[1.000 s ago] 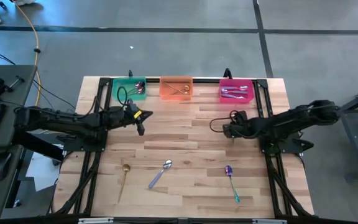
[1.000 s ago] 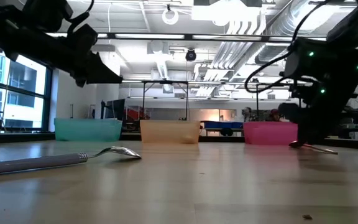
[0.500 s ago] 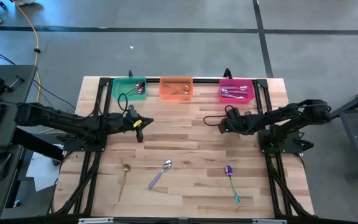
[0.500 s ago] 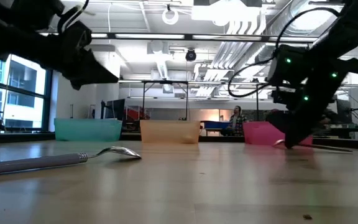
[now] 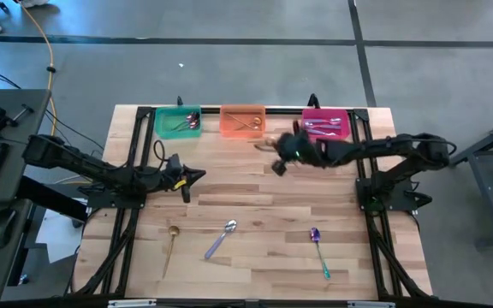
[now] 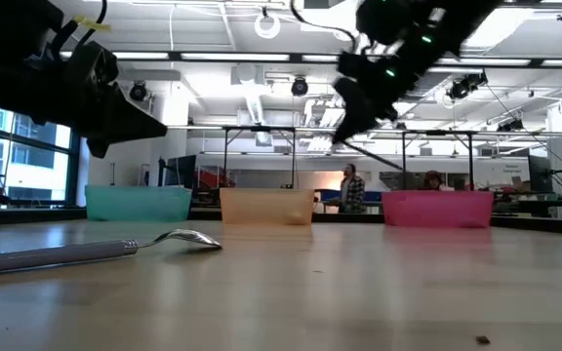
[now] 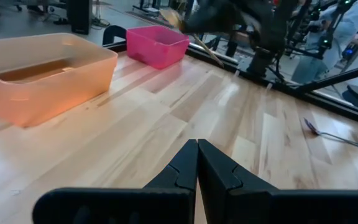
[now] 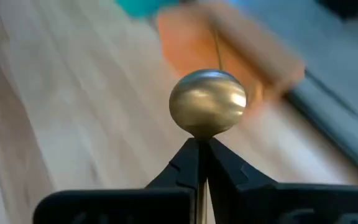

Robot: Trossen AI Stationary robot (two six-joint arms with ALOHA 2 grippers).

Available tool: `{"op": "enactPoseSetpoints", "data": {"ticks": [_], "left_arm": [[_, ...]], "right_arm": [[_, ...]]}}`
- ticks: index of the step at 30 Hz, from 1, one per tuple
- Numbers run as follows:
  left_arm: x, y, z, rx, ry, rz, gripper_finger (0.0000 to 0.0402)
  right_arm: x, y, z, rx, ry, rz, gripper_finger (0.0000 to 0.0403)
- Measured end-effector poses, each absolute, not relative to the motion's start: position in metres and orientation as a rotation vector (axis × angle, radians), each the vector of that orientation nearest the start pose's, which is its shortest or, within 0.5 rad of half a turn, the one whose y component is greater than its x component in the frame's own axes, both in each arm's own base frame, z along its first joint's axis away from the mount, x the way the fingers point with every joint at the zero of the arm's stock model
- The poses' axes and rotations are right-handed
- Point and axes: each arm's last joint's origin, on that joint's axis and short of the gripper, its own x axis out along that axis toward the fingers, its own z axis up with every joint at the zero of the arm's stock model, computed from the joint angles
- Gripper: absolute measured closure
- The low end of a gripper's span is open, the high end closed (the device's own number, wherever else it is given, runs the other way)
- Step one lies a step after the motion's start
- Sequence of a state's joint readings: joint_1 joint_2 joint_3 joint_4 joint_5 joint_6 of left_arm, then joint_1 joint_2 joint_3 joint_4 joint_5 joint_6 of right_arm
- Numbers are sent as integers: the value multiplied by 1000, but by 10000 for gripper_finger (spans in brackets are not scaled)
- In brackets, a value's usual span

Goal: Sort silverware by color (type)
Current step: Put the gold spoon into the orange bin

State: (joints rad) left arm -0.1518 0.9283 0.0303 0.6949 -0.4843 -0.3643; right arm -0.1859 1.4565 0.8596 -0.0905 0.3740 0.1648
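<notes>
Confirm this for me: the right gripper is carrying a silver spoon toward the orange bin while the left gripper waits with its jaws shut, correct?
Not quite. The spoon pinched in the right gripper is gold, not silver, as the right wrist view shows. The rest holds: it is near the orange bin, and the left gripper waits with its jaws shut.

wide open middle of the table [image 5: 255, 192], bins [image 5: 242, 121] lining the far edge, three utensils [image 5: 221, 239] scattered along the near edge

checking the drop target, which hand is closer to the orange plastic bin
Right. The right hand, shut on a gold metal spoon, is just off the orange plastic bin; the left hand sits farther away.
</notes>
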Motion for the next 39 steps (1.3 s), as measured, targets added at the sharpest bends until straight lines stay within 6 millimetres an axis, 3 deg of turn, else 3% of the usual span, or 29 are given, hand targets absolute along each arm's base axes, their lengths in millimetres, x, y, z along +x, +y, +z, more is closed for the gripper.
{"op": "enactPoseSetpoints", "data": {"ticks": [3, 9, 15, 22, 31, 39], "left_arm": [[153, -11, 142, -290, 128, 353, 401], [153, -11, 143, -290, 127, 353, 401], [153, -11, 143, -288, 127, 352, 401], [153, -11, 143, -270, 131, 351, 401], [153, -11, 143, -272, 130, 349, 401], [153, -11, 142, -272, 132, 348, 401]], "right_arm": [[319, -88, 238, 26, 643, -540, 402], [377, -143, 247, -61, 697, -392, 402], [415, -198, 237, -109, 775, -329, 402], [441, -251, 216, -96, 800, -362, 403], [451, -267, 180, 50, 872, -345, 403], [451, -267, 180, 81, 870, -340, 388]]}}
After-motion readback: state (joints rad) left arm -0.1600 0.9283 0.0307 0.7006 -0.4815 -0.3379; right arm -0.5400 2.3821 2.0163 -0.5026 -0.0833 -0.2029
